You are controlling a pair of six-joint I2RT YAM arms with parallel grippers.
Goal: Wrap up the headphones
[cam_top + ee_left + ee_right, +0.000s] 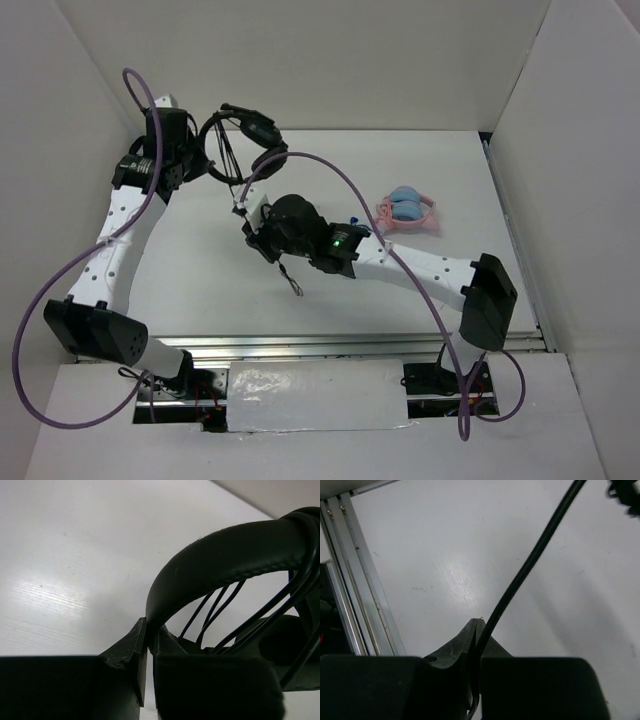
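Note:
The black headphones (240,140) hang at the back left of the table, held up off it. My left gripper (197,152) is shut on their headband (225,555), and several turns of the thin black cable (220,605) cross under the band. My right gripper (250,228) is near the table's middle, shut on the cable (530,565), which runs up and away from its jaws. The cable's loose end (293,285) dangles below the right wrist.
Pink-and-blue headphones (407,212) lie on the table at the right. White walls stand at the back and both sides. An aluminium rail (350,345) runs along the near edge and also shows in the right wrist view (355,580).

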